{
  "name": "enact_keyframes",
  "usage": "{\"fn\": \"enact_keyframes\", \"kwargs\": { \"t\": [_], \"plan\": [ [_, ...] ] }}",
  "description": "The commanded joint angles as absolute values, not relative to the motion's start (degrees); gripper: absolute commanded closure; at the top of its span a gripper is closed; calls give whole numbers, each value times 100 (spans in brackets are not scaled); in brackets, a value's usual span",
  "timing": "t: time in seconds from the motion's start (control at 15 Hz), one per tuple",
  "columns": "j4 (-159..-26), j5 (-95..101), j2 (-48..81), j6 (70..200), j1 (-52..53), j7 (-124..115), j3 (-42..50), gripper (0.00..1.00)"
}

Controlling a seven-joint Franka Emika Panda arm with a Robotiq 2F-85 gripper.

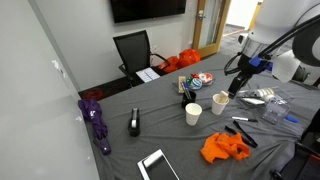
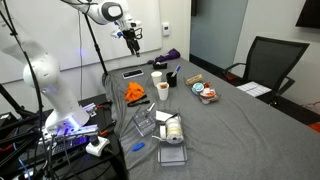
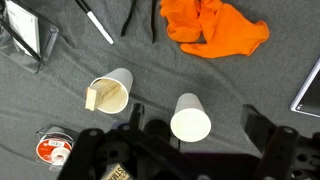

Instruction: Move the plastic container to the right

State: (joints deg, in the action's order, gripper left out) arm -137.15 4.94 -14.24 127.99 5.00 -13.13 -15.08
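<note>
- gripper (image 3: 188, 158): seen from the wrist view as dark fingers at the bottom edge. jaws stand wide apart with nothing between them. the tips are inside the frame. in both exterior views it hangs well above the table, touching nothing.
- plastic container (image 3: 53, 148): bottom left corner of the wrist view, lying flat with its red and white face up. its right side is hidden behind the gripper's left finger. it is round, so no long axis or heading can be read. in an exterior view the plastic container (image 1: 200, 78) sits on the grey tablecloth (image 1: 160, 125) on the side nearest the black chair (image 1: 133, 50), well apart from the gripper. the print on it is too small to read.
- paper cup, upright (image 3: 110, 92): on its base, mouth towards the wrist camera, just beside the container.
- paper cup, upright (image 3: 190, 117): near the other one, not touching it.
- tablet (image 3: 310, 90): cut off by the right edge of the wrist view. an exterior view shows it whole.
- orange cloth (image 3: 215, 28): crumpled, beyond the cups.
- pen (image 3: 98, 22): slanted, near the top edge.
- clear plastic packaging (image 3: 25, 30): top left, partly cut off.
- purple umbrella (image 1: 95, 120): shown in an exterior view only, at the table's edge.
- wall screen (image 1: 148, 8): farthest item. its top is cut off.
</note>
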Motion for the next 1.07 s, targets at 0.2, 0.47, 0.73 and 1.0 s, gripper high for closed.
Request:
{"fn": "enact_keyframes", "kwargs": {
  "t": [0.2,0.47,0.73,1.0],
  "plan": [
    [-13706,529,-1416,12784,618,-1339,-1394,0],
    [-13585,533,-1237,12845,533,-1577,-1334,0],
    [-13341,506,-879,12975,367,-2349,-1165,0],
    [-12799,522,-224,13148,243,-3478,-967,0]
  ]
}}
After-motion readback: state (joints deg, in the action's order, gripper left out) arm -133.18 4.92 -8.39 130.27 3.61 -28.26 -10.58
